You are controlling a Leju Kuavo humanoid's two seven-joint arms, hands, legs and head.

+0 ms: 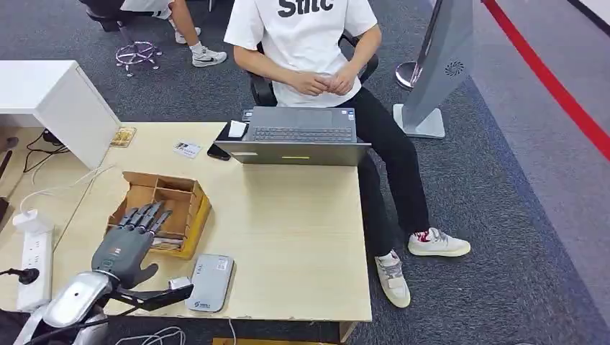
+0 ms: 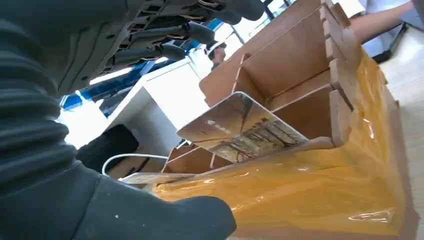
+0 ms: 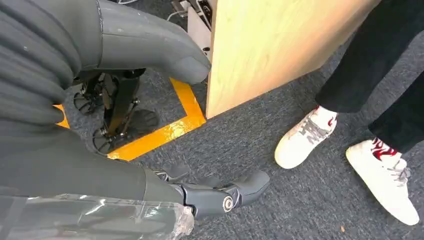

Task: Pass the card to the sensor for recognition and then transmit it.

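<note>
A printed card (image 2: 240,127) leans tilted in a front compartment of the cardboard box (image 1: 188,203), whose outside is wrapped in yellow tape (image 2: 310,185). My left hand (image 1: 128,248) hovers over the box's near-left side. Its fingers (image 2: 170,30) are stretched above the card and its thumb (image 2: 165,215) sits below, neither touching it. The grey card sensor (image 1: 210,282) lies flat near the table's front edge, to the right of that hand. My right hand (image 3: 75,125) hangs beside the table corner (image 3: 260,55) over the carpet, fingers apart and holding nothing.
A person sits behind an open laptop (image 1: 298,136) at the table's far edge, with shoes (image 3: 305,137) near my right hand. A small card (image 1: 187,149) lies by the laptop. A white box (image 1: 61,100) and a power strip (image 1: 34,259) are at the left.
</note>
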